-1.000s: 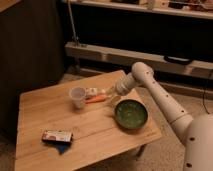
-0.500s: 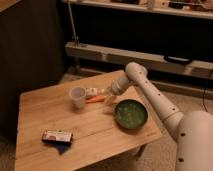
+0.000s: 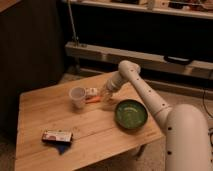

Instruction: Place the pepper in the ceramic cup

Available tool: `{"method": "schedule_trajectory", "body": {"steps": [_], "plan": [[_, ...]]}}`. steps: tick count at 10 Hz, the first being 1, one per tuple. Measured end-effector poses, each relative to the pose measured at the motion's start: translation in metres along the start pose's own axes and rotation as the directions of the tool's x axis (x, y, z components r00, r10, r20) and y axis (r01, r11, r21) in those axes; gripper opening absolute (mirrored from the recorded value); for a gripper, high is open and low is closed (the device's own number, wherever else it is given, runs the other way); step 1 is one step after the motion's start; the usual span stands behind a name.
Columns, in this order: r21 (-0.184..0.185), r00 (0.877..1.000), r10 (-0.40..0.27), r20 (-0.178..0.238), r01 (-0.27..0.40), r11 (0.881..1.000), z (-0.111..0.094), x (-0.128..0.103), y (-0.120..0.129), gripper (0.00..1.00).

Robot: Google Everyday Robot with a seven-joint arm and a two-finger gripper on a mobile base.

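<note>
The ceramic cup [image 3: 77,96] is a small whitish cup standing upright on the wooden table [image 3: 40,117], left of centre. The pepper [image 3: 93,100] is a thin orange strip lying on the table just right of the cup. My gripper [image 3: 105,95] is at the end of the white arm, low over the table just right of the pepper and close to it. A small white bottle with a reddish label [image 3: 91,91] lies just behind the pepper.
A wide green bowl [image 3: 130,114] sits on the table right of the gripper, under the arm. A flat packet [image 3: 56,136] on a blue item [image 3: 62,148] lies near the front left. Metal shelving rails [image 3: 150,57] run behind the table.
The arm has swung left and lowered, bringing the gripper from beside the bowl to right next to the pepper. The cup, pepper and bowl have not moved.
</note>
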Motion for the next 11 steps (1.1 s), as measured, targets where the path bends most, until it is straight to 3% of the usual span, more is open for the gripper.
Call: {"method": "schedule_trajectory", "body": {"steps": [6, 11], "plan": [[0.014, 0.996, -0.011, 0.086, 0.01, 1.0, 0.018, -0.029, 0.002, 0.54], [0.012, 0.997, 0.021, 0.072, -0.021, 1.0, 0.025, -0.042, -0.002, 0.54]]}}
